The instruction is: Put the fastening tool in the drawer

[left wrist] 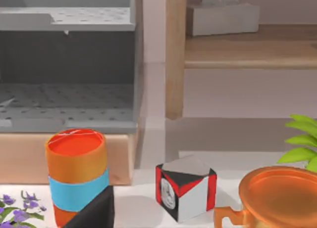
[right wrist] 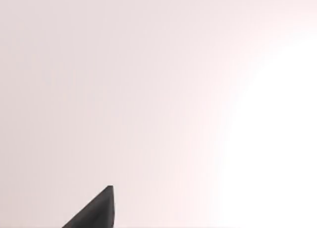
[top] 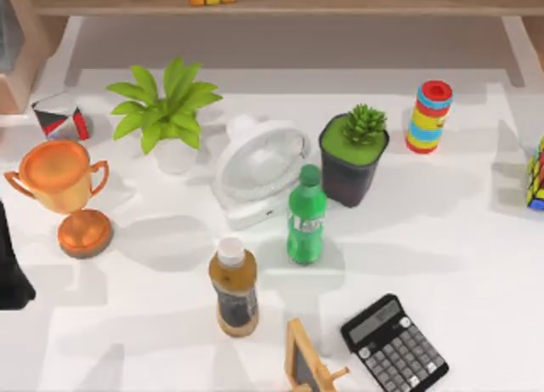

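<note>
I judge this the opening step: nothing is grasped. My left end effector [left wrist: 94,210] hangs by the counter's [top: 476,239] left edge, facing the grey drawer [left wrist: 69,104] beyond an orange-and-blue cylinder [left wrist: 77,176]. My right end effector [right wrist: 94,210] faces blank white. I cannot tell whether either is open or closed, nor where the stapler lies. Next I must find it, not mistaking the calculator [top: 395,343] for it.

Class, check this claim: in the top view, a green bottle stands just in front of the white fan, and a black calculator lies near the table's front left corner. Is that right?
Not quite. The top view shows the black calculator near the table's front right corner, not the left. The green bottle does stand just in front of the white fan.
</note>
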Controlling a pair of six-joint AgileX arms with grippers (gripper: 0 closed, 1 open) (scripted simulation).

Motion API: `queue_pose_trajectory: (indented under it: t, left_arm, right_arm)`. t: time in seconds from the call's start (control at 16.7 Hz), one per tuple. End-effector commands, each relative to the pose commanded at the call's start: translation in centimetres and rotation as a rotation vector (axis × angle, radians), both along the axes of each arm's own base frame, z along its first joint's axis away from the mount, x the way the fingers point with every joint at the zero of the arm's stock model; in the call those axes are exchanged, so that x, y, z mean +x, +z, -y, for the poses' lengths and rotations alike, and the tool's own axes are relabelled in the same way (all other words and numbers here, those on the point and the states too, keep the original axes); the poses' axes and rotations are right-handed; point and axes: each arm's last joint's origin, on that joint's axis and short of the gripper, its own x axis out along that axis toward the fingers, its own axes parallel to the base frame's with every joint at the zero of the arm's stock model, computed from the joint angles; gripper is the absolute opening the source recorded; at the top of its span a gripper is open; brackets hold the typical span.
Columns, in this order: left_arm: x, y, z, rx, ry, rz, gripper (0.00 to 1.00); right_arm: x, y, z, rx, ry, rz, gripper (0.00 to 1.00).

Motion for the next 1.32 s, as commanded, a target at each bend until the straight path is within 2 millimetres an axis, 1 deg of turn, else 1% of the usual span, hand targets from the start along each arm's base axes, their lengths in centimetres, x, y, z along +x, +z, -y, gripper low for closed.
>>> queue_pose_trajectory:
  t: [0.18,0.3,0.48,0.66,0.96,1.2,1.32]
  left_arm:
    - [0.0,0.0,0.0,0.0,0.0,0.0,1.0]
    - [0.0,0.0,0.0,0.0,0.0,0.0,1.0]
    - [0.0,0.0,0.0,0.0,0.0,0.0,1.0]
    - [0.0,0.0,0.0,0.0,0.0,0.0,1.0]
    - [0.0,0.0,0.0,0.0,0.0,0.0,1.0]
    - [0.0,0.0,0.0,0.0,0.0,0.0,1.0]
    - [0.0,0.0,0.0,0.0,0.0,0.0,1.0]
  right_arm:
    - [-1.0,-2.5,0.0,-0.069,-0.053,0.093,1.0]
    - [-1.4,-4.1,0.2,-0.118,-0.104,0.14,1.0]
    - [-1.3,-6.4,0.7,-0.198,-0.203,0.18,1.0]
    - [-0.7,-8.7,1.7,-0.285,-0.322,0.177,1.0]
    - [1.1,-12.3,4.3,-0.441,-0.525,0.082,1.0]
    - [3.1,-15.4,7.2,-0.565,-0.647,-0.06,1.0]
    - [4.2,-17.3,8.8,-0.62,-0.679,-0.153,1.0]
